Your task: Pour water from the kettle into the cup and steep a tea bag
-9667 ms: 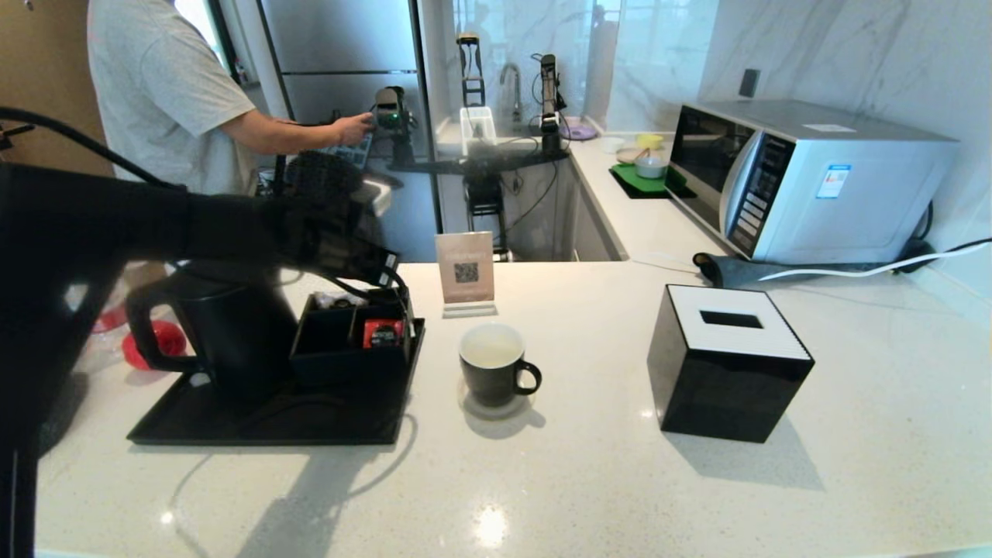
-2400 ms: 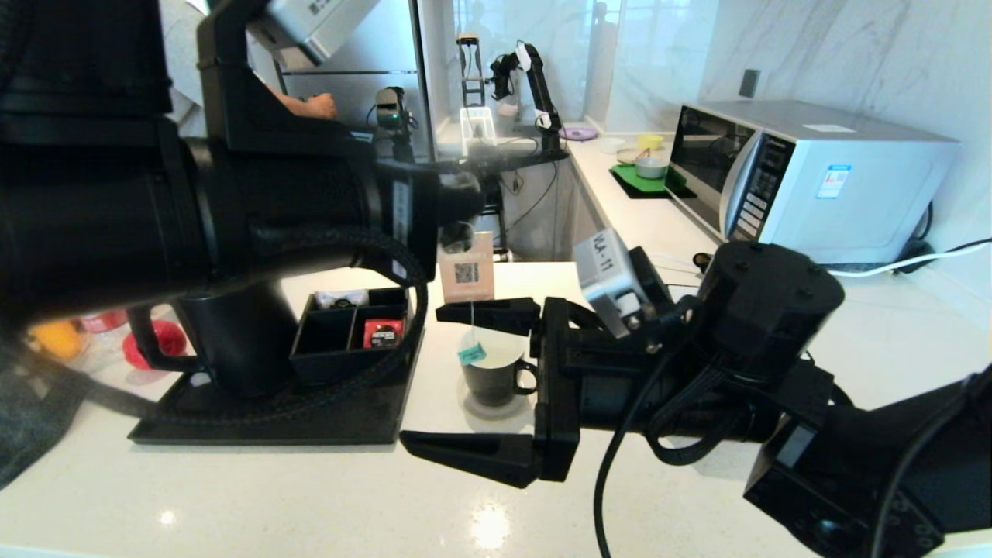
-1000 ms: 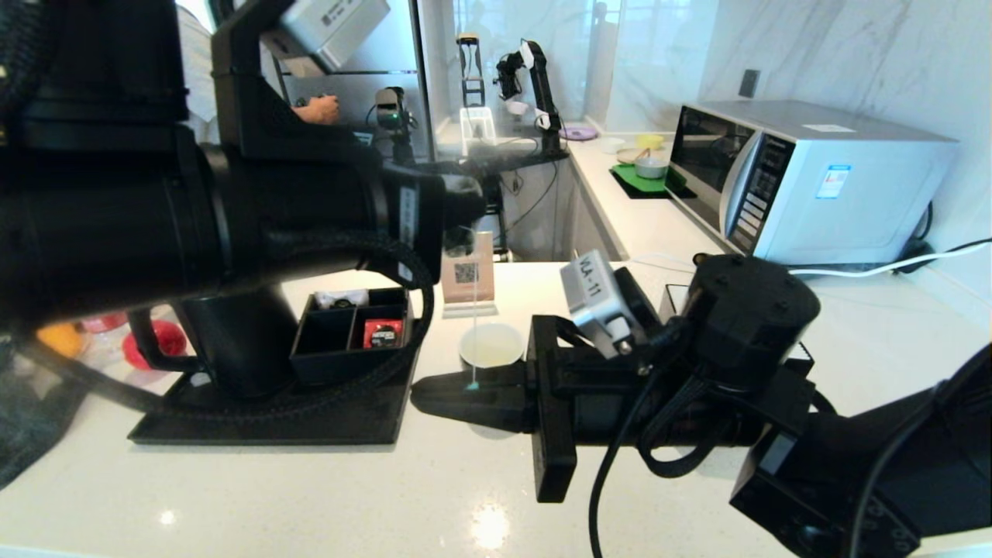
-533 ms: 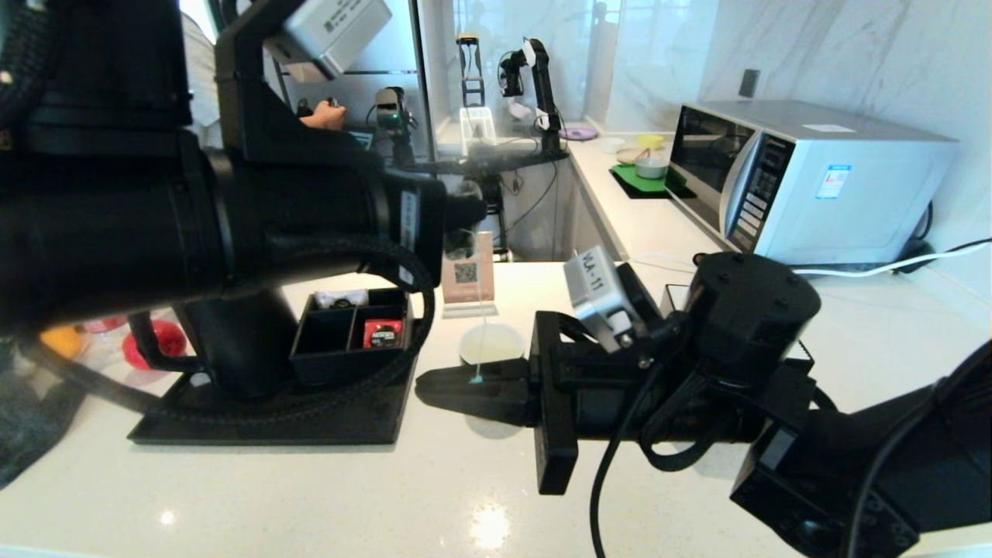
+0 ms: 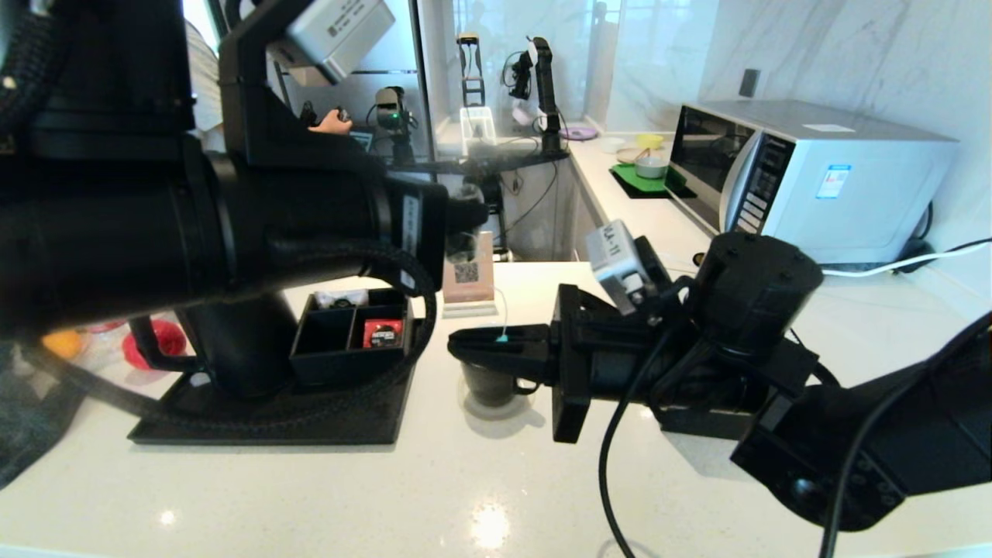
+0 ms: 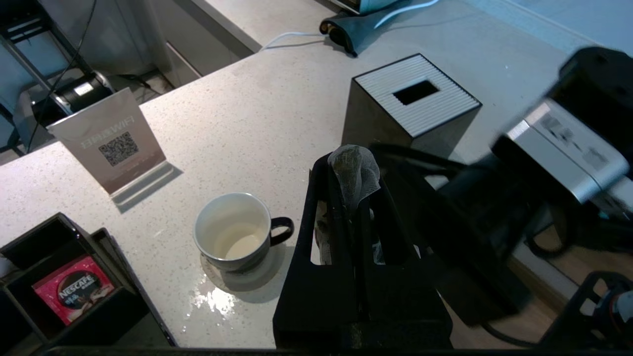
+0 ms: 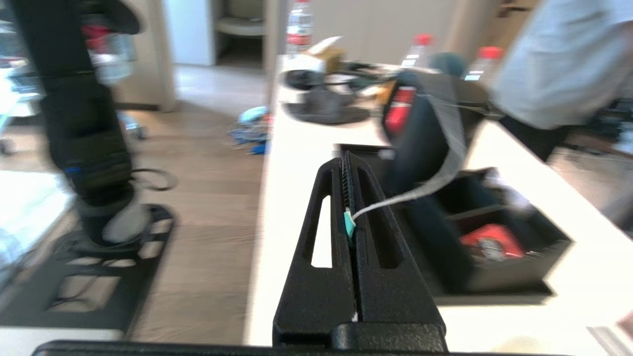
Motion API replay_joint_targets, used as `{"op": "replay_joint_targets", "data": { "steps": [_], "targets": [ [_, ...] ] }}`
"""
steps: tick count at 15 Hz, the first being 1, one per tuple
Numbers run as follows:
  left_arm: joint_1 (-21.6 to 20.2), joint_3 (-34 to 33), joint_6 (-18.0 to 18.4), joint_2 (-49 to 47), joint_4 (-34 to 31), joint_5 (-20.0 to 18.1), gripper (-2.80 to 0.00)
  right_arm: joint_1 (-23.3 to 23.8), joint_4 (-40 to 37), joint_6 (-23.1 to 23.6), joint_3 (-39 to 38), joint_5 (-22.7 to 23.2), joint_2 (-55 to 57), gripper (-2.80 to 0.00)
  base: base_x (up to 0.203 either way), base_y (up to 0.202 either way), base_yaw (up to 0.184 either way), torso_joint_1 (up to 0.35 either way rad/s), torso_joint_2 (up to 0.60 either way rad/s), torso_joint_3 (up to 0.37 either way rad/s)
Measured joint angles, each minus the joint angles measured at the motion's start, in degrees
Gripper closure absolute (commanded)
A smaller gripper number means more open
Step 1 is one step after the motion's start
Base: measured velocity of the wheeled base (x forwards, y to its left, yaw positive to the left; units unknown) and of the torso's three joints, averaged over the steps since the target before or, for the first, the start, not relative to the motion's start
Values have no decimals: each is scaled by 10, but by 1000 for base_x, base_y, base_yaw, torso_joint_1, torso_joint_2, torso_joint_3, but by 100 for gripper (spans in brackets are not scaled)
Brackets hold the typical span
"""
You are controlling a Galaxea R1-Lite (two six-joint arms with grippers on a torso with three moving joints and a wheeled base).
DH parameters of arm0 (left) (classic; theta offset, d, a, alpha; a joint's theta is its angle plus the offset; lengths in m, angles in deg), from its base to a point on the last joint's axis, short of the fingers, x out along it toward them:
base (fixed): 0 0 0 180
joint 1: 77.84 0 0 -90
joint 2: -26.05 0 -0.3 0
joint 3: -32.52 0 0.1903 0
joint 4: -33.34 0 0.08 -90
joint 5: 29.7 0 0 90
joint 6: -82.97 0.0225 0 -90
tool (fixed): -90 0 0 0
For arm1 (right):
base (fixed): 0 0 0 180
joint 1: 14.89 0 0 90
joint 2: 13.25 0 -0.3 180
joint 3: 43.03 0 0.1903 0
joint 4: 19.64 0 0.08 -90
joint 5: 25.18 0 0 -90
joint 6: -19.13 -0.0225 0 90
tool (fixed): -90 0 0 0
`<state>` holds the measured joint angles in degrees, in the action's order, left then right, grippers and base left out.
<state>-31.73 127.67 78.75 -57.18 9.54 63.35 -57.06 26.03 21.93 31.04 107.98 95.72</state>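
1. We find the left gripper point(image 6: 353, 198) raised above the counter, its jaws closed on the tea bag point(image 6: 355, 174), whose gauze bunches out past the fingertips.
2. We find the right gripper point(image 5: 465, 346) level over the counter, its jaws pressed together on the teal tag point(image 7: 349, 226); the string point(image 7: 425, 185) runs from the tag away toward the left gripper.
3. The cup point(image 6: 233, 239) stands on a round coaster lower and farther back than the right gripper's fingertips and below the left gripper; pale water point(image 6: 237, 243) lies in its white interior. In the head view the right gripper's fingers cover the cup's mouth.
4. The kettle point(image 5: 232, 341) stands on the black tray point(image 5: 263, 426), well beyond the right gripper's tips; the left arm hides its upper part.
5. Beside the kettle, the black organizer box point(image 5: 353, 337) holds a red Nescafé sachet point(image 6: 74, 291).
6. Past the left gripper we note a QR-code sign point(image 6: 111, 146) and a black tissue box point(image 6: 410, 99); a microwave point(image 5: 806, 178) stands behind the right arm.
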Motion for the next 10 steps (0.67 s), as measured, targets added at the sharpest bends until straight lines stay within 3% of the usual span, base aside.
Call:
{"op": "replay_joint_targets", "data": {
  "steps": [10],
  "targets": [
    [19,-11,1,-25,13,1,0,52,-6,-10,53,-5,10,0,0,0,0,0,0,0]
  ]
}}
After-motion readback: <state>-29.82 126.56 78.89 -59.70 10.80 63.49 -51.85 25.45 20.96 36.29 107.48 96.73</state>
